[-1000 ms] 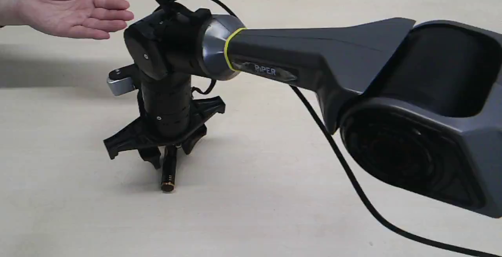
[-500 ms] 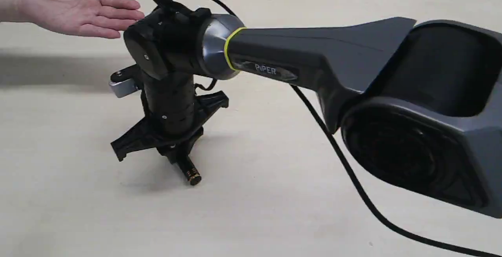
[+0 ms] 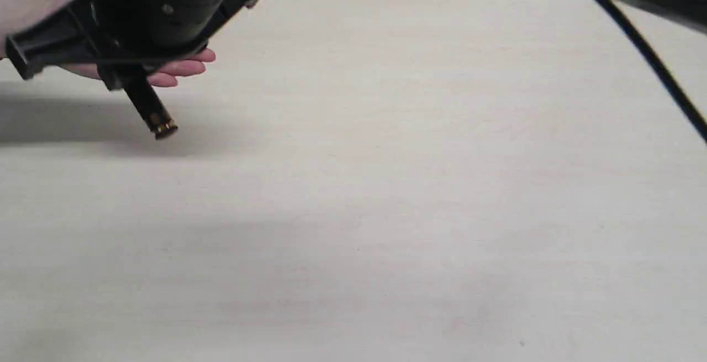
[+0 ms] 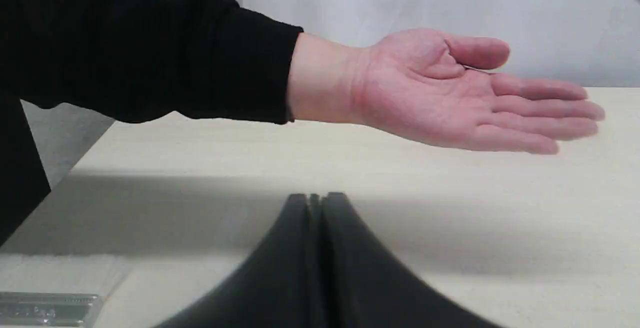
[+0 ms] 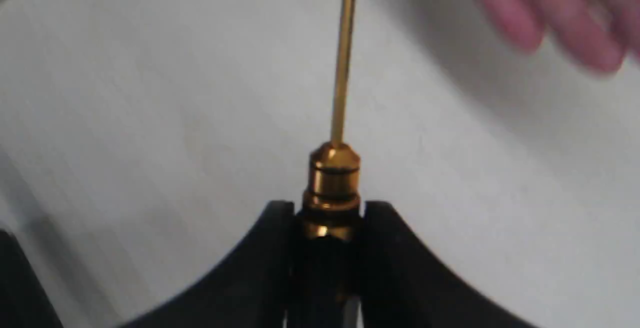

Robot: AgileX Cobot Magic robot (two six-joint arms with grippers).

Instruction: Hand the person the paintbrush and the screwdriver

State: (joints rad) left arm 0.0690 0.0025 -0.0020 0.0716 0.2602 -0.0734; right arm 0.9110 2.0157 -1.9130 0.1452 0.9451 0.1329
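My right gripper [image 3: 122,74] is shut on the screwdriver [image 3: 150,112], held in the air at the exterior view's upper left. Its black handle slants down, ending in a gold cap. In the right wrist view the gold collar [image 5: 332,180] sits between the fingers of that gripper [image 5: 327,210], and the thin shaft [image 5: 345,52] points away. The person's open hand [image 3: 182,68] is just behind the gripper, palm up [image 4: 450,92]. My left gripper [image 4: 315,199] is shut on nothing, low over the table. The paintbrush [image 4: 47,303] is not in view.
The pale wooden table [image 3: 386,185] fills the exterior view. A black cable [image 3: 657,63] and part of the right arm cross the upper right corner. The person's black sleeve [image 4: 150,47] reaches in beside the left gripper.
My right gripper has lifted the screwdriver off the table and carried it up and left to the person's hand. The arm has risen mostly out of frame.
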